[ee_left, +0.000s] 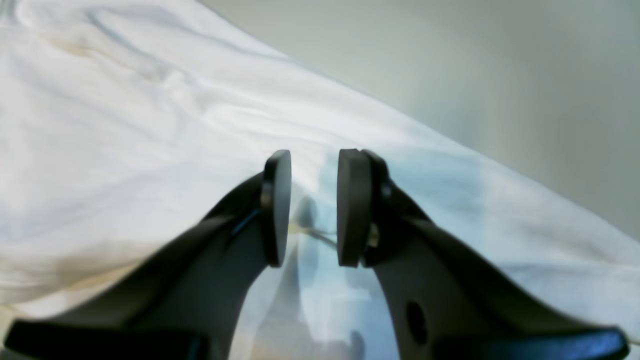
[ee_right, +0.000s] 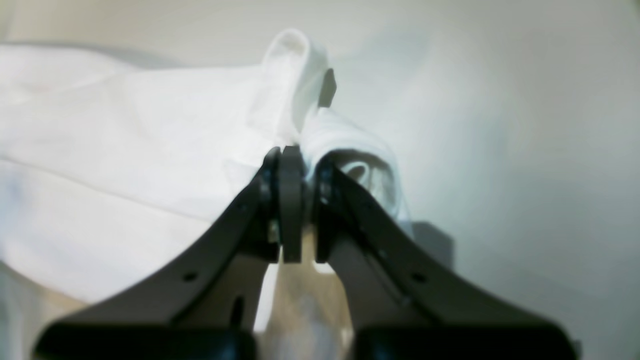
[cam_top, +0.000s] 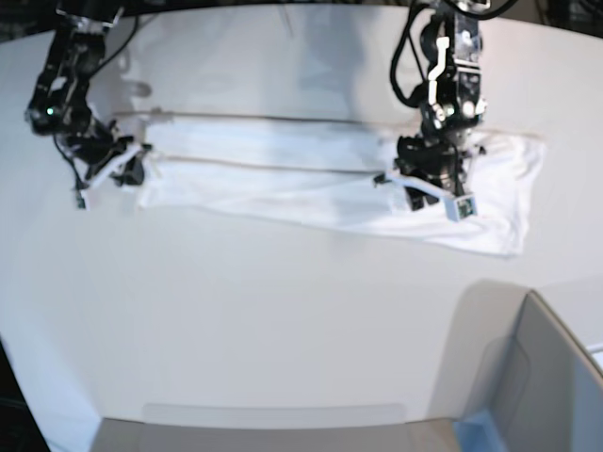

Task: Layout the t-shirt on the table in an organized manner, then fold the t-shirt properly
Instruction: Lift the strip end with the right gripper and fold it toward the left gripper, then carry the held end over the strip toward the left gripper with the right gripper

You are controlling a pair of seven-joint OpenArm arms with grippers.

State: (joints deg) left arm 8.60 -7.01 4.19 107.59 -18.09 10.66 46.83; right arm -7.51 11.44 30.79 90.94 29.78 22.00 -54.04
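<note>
The white t-shirt lies as a long, narrow folded band across the far part of the table. My right gripper is at the band's left end. In the right wrist view its jaws are pressed together on a bunched edge of the t-shirt, and a roll of cloth with a small dark tab rises just behind them. My left gripper is well above the band's right part. Its pads stand apart, with t-shirt cloth showing in the gap and under them.
A grey bin-like box stands at the near right corner. Bare tabletop runs beside the shirt's edge in the left wrist view, and more lies to the right of the pinched end. The table's curved edge runs along the far side.
</note>
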